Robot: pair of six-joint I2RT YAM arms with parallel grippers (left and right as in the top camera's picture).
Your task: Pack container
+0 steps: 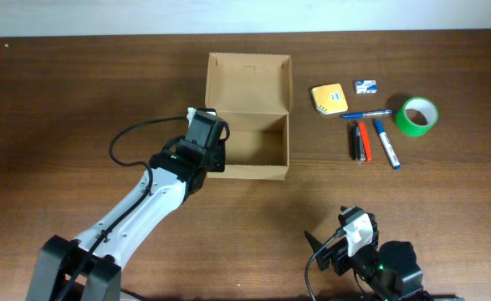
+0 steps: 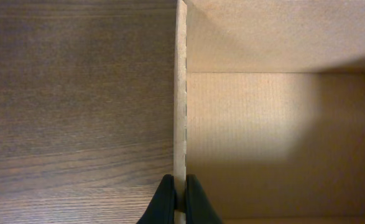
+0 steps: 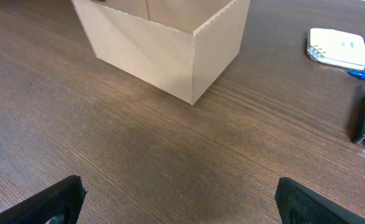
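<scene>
Nearest the base, we find the right gripper (image 3: 182, 208) held low over the bare table (image 1: 61, 84). Its jaws are spread wide, one finger at each lower corner of the right wrist view, and nothing lies between them.

Further out, the left arm reaches diagonally to the container (image 1: 258, 171). The left gripper (image 2: 180, 200) is pinched narrow on the top edge of the container's left side wall, with one finger outside over the table and the other inside the box. We see the cardboard edge running straight up from between the fingertips in the left wrist view.

The container stands upright near the middle of the table, well apart from the right gripper. Its lid flap (image 1: 249, 82) is hinged at the far wall and folded back open.

To the right of the container we find:
- a black-and-red stapler (image 1: 364, 140) and a blue marker (image 1: 386, 144), lying close together;
- a blue pen (image 1: 366, 114) across their far ends;
- a green tape roll (image 1: 417, 115) at the far right;
- a yellow notepad (image 1: 329, 98);
- a small blue-and-white item (image 1: 365, 86), farthest out and too small to identify.
</scene>
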